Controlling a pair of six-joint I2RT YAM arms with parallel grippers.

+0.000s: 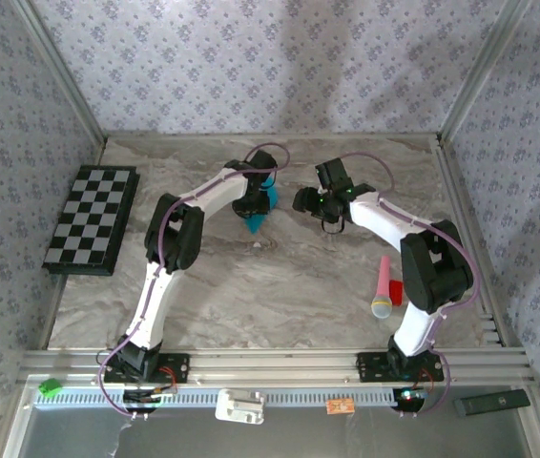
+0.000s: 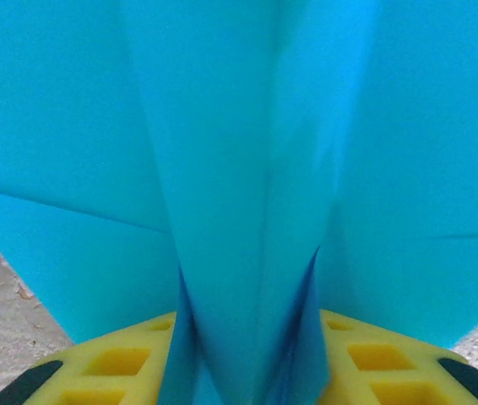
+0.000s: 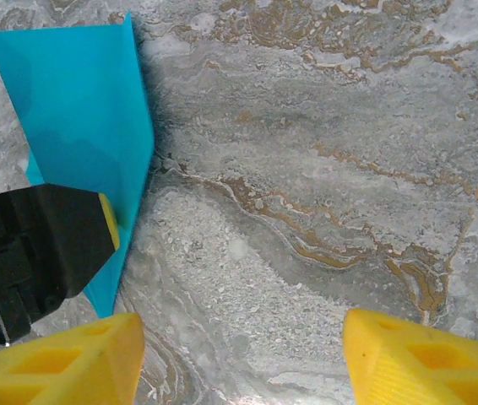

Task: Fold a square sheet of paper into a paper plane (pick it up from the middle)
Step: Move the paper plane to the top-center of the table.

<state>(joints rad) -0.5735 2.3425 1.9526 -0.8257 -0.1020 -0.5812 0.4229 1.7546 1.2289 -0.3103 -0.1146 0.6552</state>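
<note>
Marble tabletop (image 1: 280, 286), far middle: our left gripper (image 1: 251, 210) has the folded blue paper (image 1: 268, 197) between its fingers (image 2: 374, 363), can't tell how tightly. Right gripper (image 3: 239, 354) gapes empty just right of it. Mid-fold, we reckon. Next it should pinch the paper's free edge.

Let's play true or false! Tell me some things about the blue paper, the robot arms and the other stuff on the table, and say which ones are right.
1. The paper sits between the left gripper's fingers. True.
2. The right gripper holds the paper. False: its jaws are open above the table, with the paper off to one side.
3. The board lies on the table's left side. True.
4. The stick lies on the board. False: it lies on the table beside the right arm.
</note>
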